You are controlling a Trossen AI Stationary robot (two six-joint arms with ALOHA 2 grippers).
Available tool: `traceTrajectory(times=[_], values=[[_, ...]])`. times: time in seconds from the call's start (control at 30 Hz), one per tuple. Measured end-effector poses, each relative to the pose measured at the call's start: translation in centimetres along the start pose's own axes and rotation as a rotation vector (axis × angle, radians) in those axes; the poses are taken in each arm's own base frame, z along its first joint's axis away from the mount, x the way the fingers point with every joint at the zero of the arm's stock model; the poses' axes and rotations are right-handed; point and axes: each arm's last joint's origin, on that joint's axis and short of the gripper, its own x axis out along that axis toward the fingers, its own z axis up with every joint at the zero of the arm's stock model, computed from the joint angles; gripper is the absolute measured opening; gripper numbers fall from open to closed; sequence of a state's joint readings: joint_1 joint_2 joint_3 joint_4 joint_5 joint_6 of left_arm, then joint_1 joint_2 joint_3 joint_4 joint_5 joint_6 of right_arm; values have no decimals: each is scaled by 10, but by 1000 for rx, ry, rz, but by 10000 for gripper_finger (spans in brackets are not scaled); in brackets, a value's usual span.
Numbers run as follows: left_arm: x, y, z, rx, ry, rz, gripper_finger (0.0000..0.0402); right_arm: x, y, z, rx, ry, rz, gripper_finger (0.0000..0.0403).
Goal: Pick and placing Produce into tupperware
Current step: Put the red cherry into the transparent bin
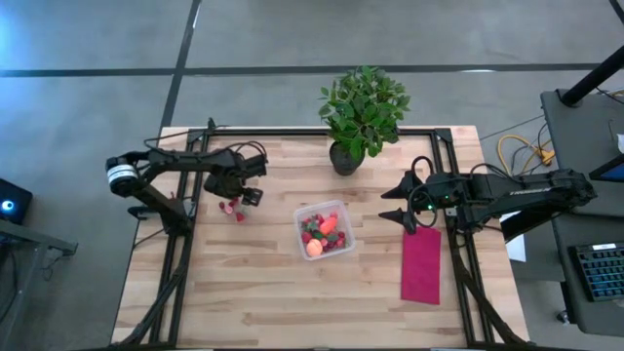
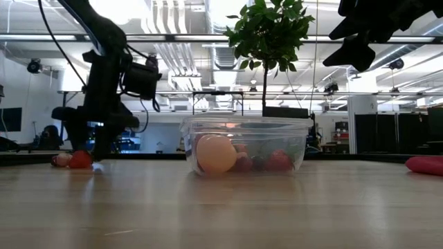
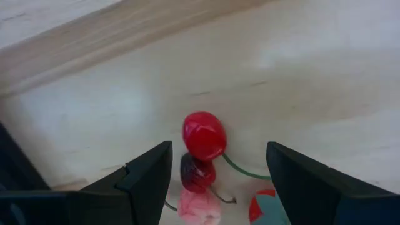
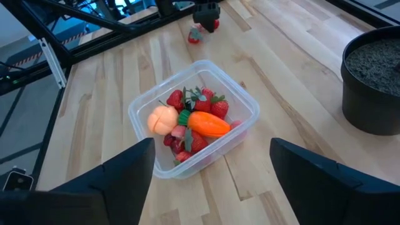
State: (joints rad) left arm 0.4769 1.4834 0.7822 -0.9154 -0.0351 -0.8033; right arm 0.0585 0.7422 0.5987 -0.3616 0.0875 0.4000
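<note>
Fruit is mostly gathered already in the tupperware (image 4: 194,125): strawberries, carrot (image 4: 208,124) and peach (image 4: 162,119). The left gripper (image 3: 215,181), jaws spread, is lowered over stray red pieces (image 3: 203,136), possibly cherries, for picking. The right gripper (image 4: 209,169) is held spread up to the right of the tub.

Pale wood plank surface (image 1: 253,292) with black metal frame (image 1: 180,273) along edges. Grey concrete floor (image 1: 88,58) around it, crossed by dark seam lines. Right of surface: dark desk (image 1: 585,136), keyboard (image 1: 597,271), yellow cable coil (image 1: 522,151). Far left: small dark device with blue light (image 1: 10,205). Low view: large open room beyond surface, ceiling with pipes, ducts and beams (image 2: 187,34), bright strip lights (image 2: 214,14), dark monitors (image 2: 374,131) at right, dim blue-lit area at left.
</note>
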Motion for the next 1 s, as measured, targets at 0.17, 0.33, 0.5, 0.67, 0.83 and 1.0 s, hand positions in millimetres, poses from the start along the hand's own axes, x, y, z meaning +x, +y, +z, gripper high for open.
traceTrajectory(times=[0.17,0.33,0.5,0.67,0.83,1.0], values=[[1,3,2,-4,4,3,239,0,0,0,0,0,0,307],[1,3,2,8,5,3,197,0,0,0,0,0,0,311],[1,3,2,8,4,2,146,0,0,0,-6,0,-1,306],[1,2,4,7,-13,-12,120,0,0,0,-8,0,-3,304],[1,1,5,5,-24,-18,108,0,0,0,-11,0,-3,310],[-1,-1,7,12,-37,-30,88,0,0,0,-11,0,-3,308]])
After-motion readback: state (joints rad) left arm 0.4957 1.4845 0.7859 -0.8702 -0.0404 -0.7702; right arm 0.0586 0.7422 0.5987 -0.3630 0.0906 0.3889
